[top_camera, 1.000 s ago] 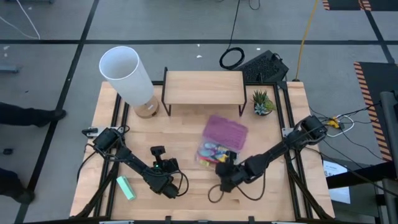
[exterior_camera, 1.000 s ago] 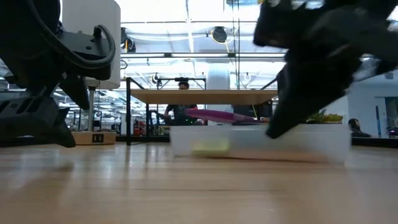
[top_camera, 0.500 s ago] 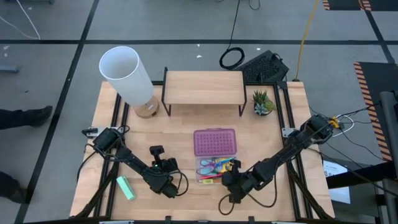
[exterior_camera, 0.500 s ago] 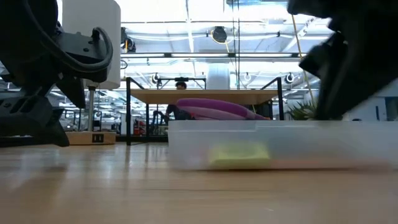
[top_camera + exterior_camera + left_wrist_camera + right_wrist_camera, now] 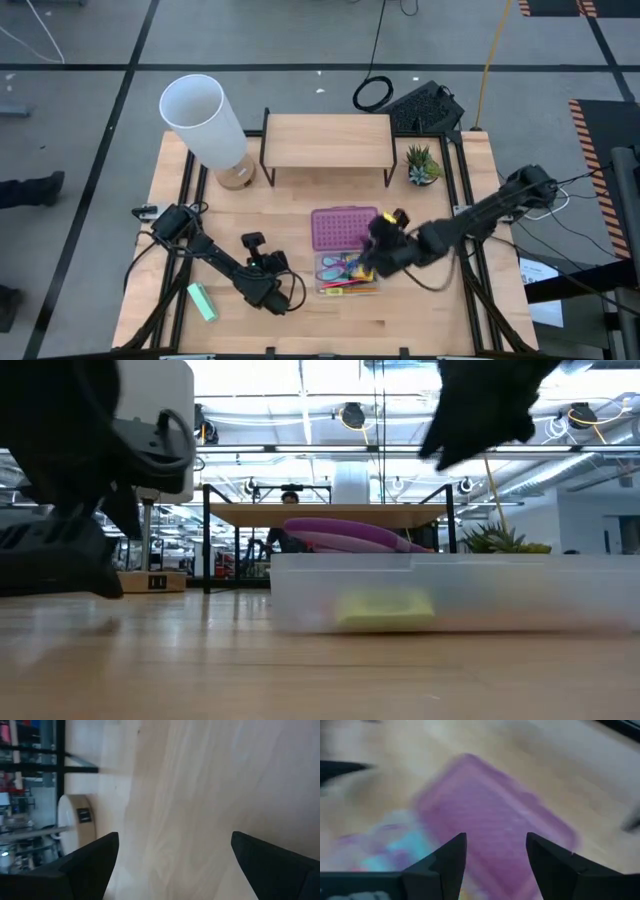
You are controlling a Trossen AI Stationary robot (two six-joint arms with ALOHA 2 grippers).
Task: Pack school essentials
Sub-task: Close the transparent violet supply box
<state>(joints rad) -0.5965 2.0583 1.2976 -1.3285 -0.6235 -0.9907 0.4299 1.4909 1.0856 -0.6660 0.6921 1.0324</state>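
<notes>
High view: clear plastic pencil case sits open near the table front-centre, its purple studded lid flipped back flat behind the tray. School essentials are inside the tray: pink, orange and blue bits, scissors and pencils among them. Low view shows a yellow-green box through the clear wall. Right end effector hovers raised just beside the case's right edge; right wrist view shows its fingers spread with a clear gap, nothing between them, purple lid below. Left end effector hovers low over the table left of the case, fingers wide apart, empty, only bare wood between them. Green rectangular block lies near the front-left corner, apart from both arms. White cylindrical lamp shade stands back-left, wooden shelf riser back-centre, small potted plant to its right.
</notes>
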